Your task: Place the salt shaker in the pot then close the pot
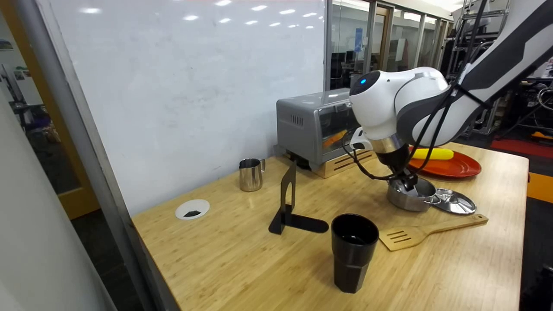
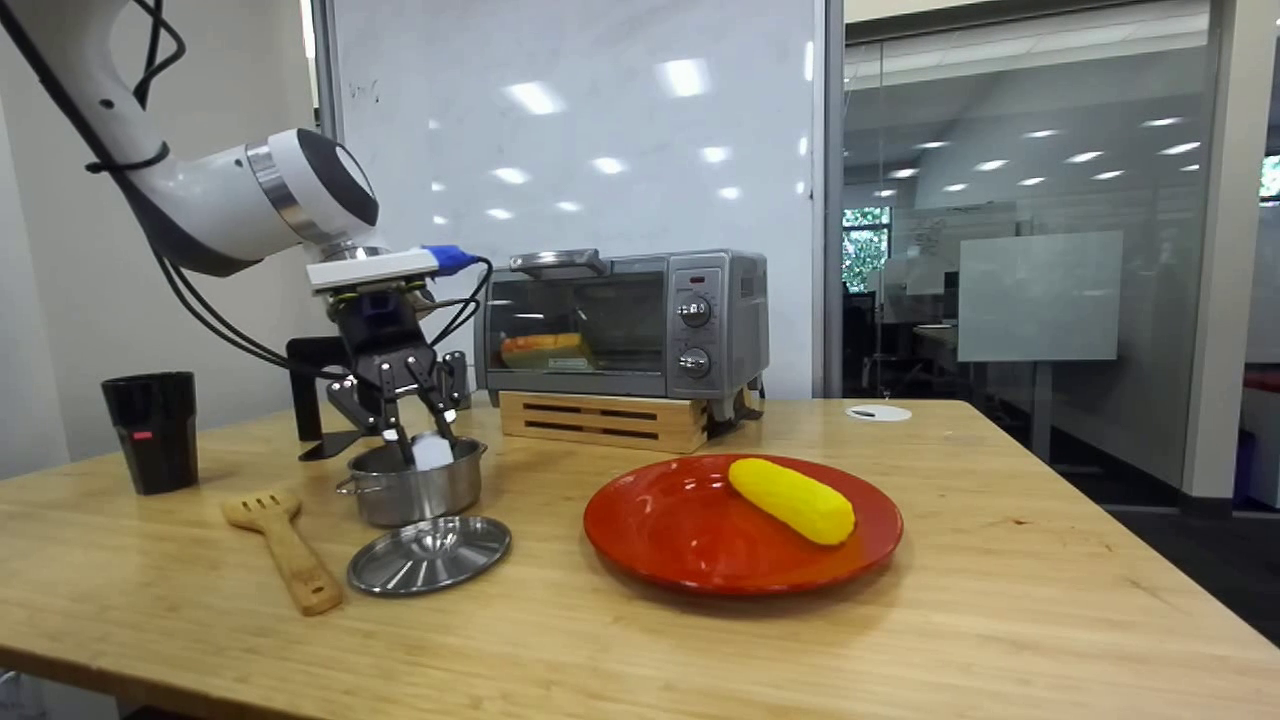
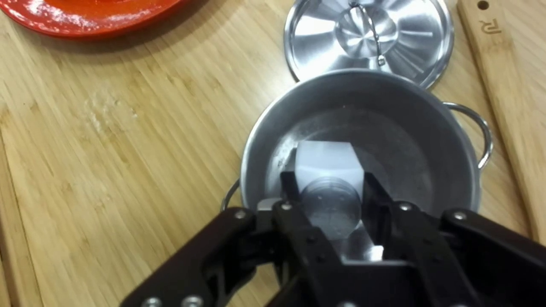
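The salt shaker (image 3: 328, 160) is a small whitish block with a round, clear grey cap. It is inside the steel pot (image 3: 431, 162), within the rim, near the side closest to the gripper in the wrist view. My gripper (image 3: 330, 187) is shut on the shaker, one black finger against each side. In an exterior view the shaker (image 2: 432, 452) shows between the fingertips, its top above the rim of the pot (image 2: 420, 500). Its base is hidden there by the pot wall. The pot's lid (image 3: 313, 47) lies on the table beside the pot, its wire handle up.
A wooden spatula (image 2: 290, 560) lies beside the pot and lid. A red plate (image 2: 660, 530) holds a yellow corn-like item (image 2: 795, 500). A toaster oven (image 2: 590, 320) stands behind. A black tumbler (image 1: 354, 250), a black stand (image 1: 285, 211) and a steel cup (image 1: 250, 177) are farther along.
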Robot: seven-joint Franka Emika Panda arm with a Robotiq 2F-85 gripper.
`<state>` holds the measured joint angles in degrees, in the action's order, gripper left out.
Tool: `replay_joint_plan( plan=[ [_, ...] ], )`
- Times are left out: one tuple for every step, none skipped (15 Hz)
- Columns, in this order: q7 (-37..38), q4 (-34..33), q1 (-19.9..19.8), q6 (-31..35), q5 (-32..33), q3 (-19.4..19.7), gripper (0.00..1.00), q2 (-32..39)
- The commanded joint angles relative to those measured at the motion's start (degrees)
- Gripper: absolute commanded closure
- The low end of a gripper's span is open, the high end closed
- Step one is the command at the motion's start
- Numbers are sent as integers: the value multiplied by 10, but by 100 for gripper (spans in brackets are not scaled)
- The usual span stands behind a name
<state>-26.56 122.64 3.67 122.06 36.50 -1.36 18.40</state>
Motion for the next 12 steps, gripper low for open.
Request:
replay_joint_plan(
  plan=[
    [11, -8, 2, -10, 17, -6, 36, 12],
    [11, -7, 2, -10, 17, -7, 30, 12],
    [12, -6, 3, -10, 17, -7, 24, 11],
    [13, -4, 4, -11, 17, -8, 18, 8],
    [13, -2, 4, -11, 16, -9, 10, 5],
    [12, -1, 4, -12, 12, -10, 4, 1],
    [12, 1, 3, -14, 9, -12, 1, -3],
    [13, 2, 3, -14, 8, -13, 0, -7],
    [13, 3, 2, -15, 5, -14, 0, -11],
    [15, 5, 2, -16, 4, -14, 0, -18],
    [15, 7, 0, -17, 1, -14, 0, -25],
    [17, 7, -1, -18, -1, -14, 0, -30]
  ],
)
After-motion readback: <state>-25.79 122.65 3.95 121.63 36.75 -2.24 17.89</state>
